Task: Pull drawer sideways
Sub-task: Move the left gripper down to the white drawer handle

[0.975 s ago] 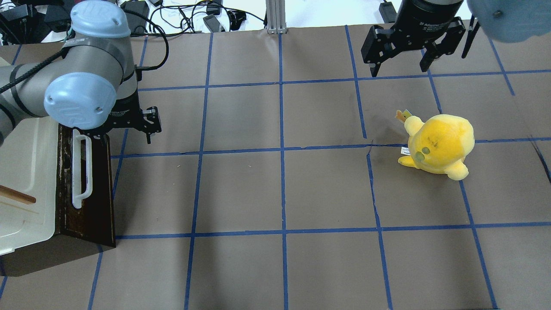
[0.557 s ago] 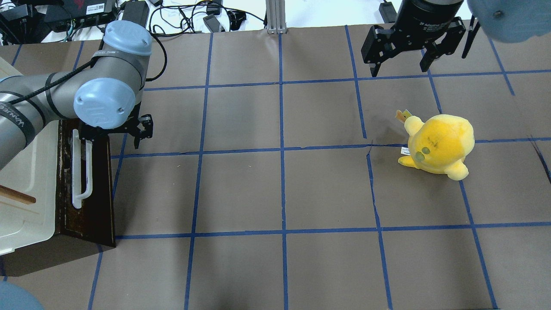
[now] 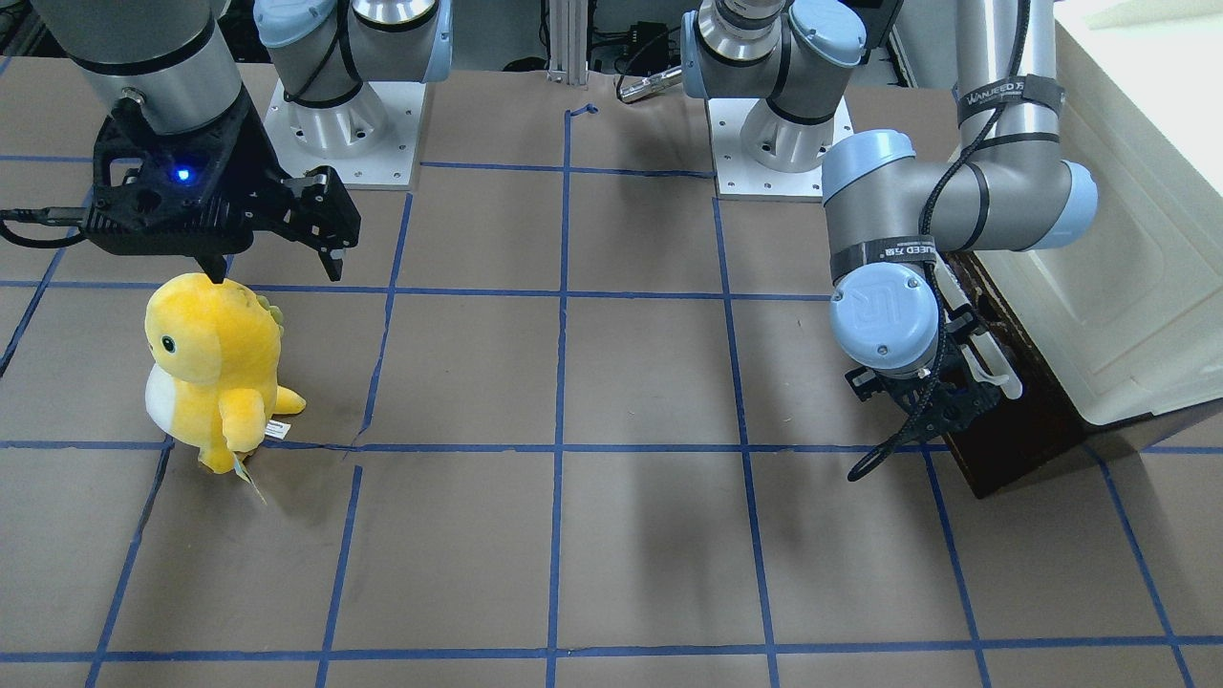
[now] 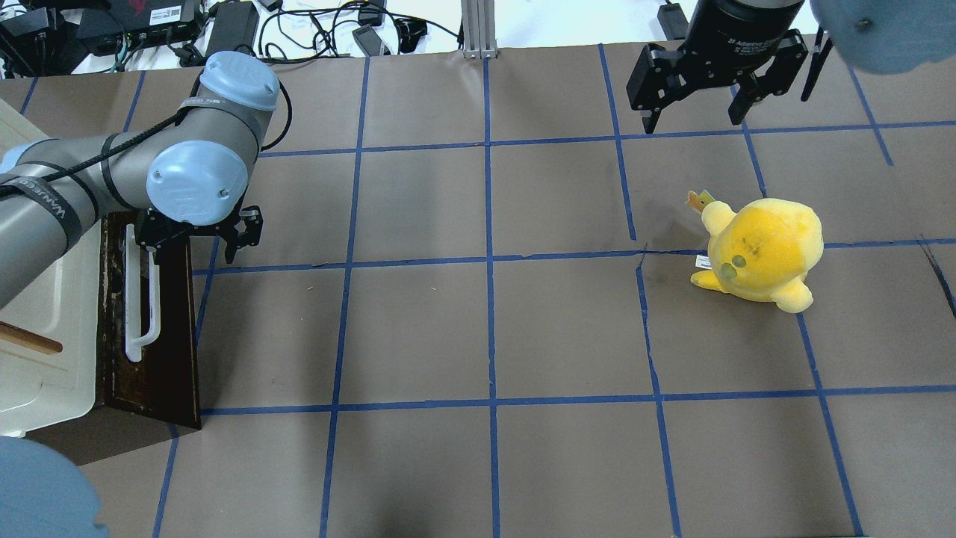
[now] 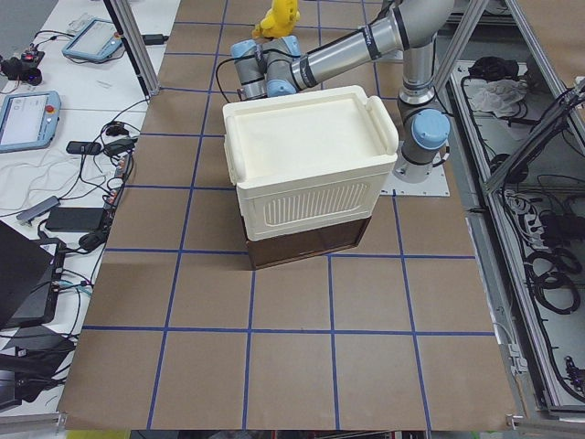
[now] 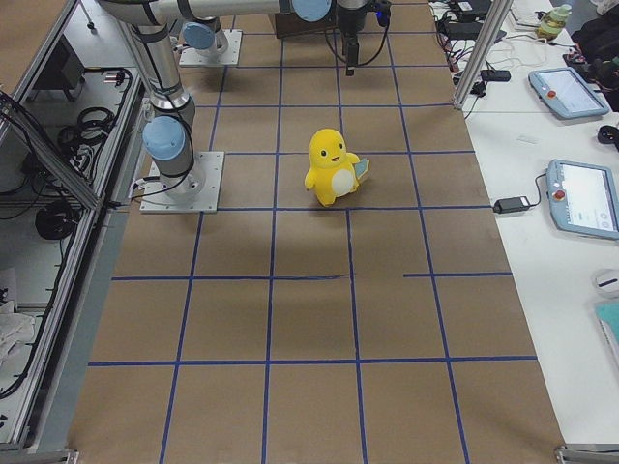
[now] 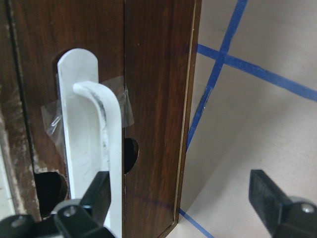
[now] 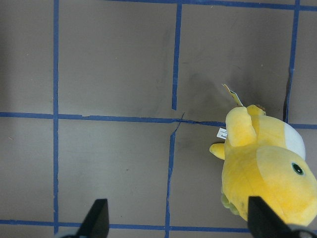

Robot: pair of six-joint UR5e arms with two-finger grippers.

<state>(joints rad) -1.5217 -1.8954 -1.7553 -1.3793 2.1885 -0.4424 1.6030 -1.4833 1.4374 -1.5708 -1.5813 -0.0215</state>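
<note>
The drawer's dark brown front (image 4: 160,351) with its long white bar handle (image 4: 140,299) sits against the cream-white cabinet (image 4: 45,299) at the table's left. My left gripper (image 4: 196,240) is open at the handle's far end. In the left wrist view one finger (image 7: 99,196) is in front of the handle (image 7: 91,148), and the other finger (image 7: 267,193) is out past the drawer's edge over the table. The gripper (image 3: 932,411) holds nothing. My right gripper (image 4: 694,112) is open and empty, far right, above the table.
A yellow plush toy (image 4: 762,250) stands on the right half of the table, just in front of the right gripper (image 3: 272,268). Brown paper with blue tape lines (image 4: 489,261) covers the table. Cables and boxes (image 4: 314,30) lie beyond the far edge.
My left arm's wrist has swung right and a little nearer, and its gripper has shifted a little left toward the handle's far end. The drawer, plush and right gripper have not moved.
</note>
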